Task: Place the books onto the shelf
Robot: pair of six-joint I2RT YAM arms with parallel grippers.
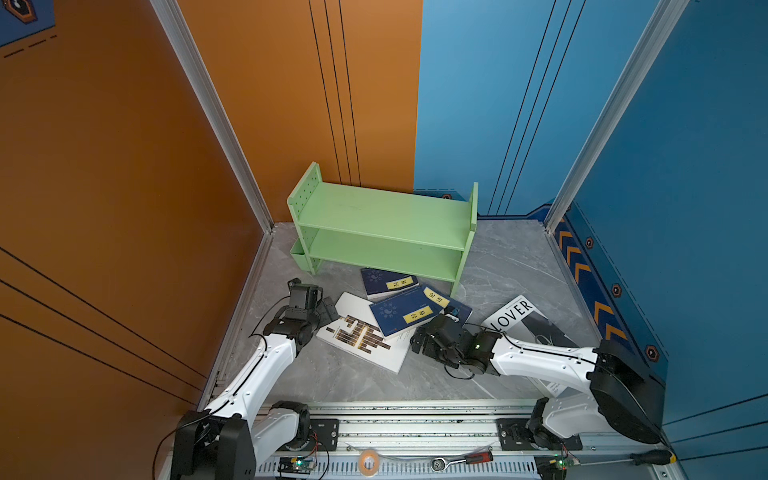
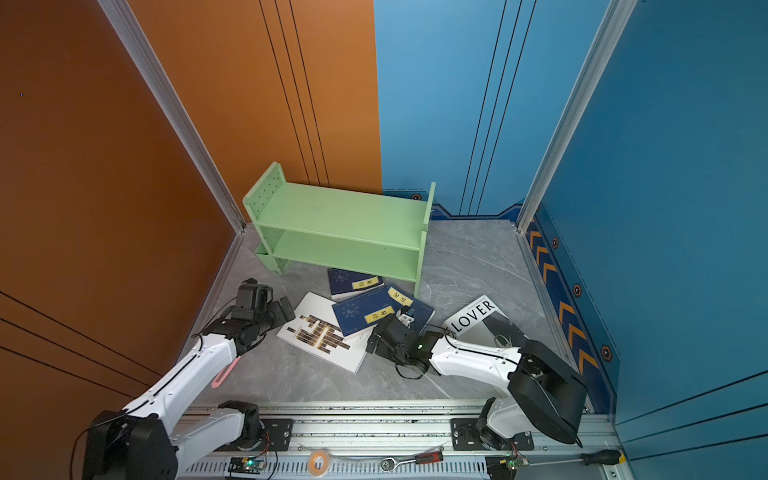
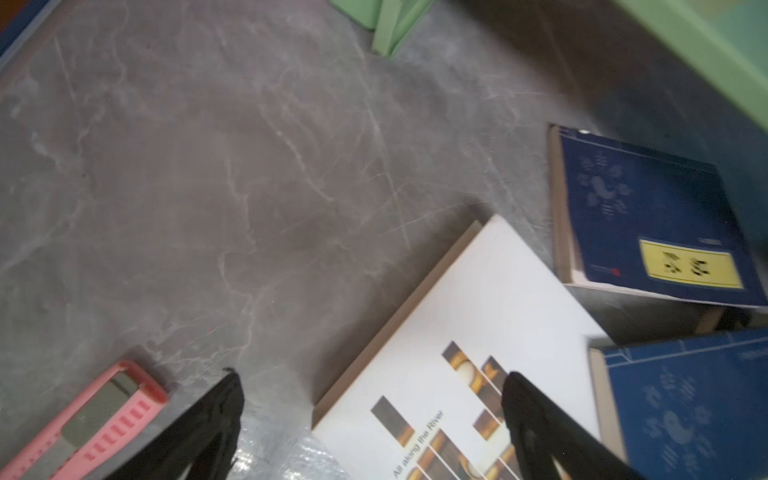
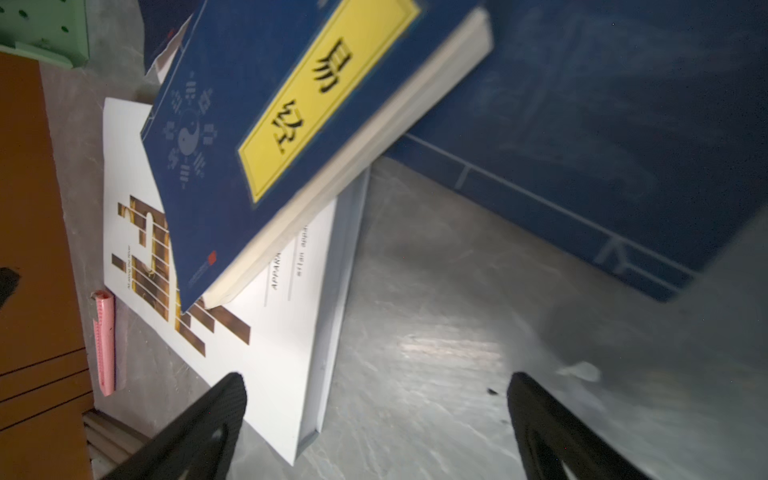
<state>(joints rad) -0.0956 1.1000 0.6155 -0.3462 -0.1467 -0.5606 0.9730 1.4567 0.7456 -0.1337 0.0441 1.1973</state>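
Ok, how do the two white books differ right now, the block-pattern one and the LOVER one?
The block-pattern book shows brown-gold bars; the LOVER book has black lettering and a grey photo. A navy book rests on the block-pattern book; the LOVER book carries none but is partly hidden by the right arm. Both are white, flat on the table, not shelved.

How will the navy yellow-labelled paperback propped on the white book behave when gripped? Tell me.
The navy yellow-labelled paperback looks thin-covered, so it probably flexes from one edge. Tilted on the white block-patterned book, it may slide if pushed.
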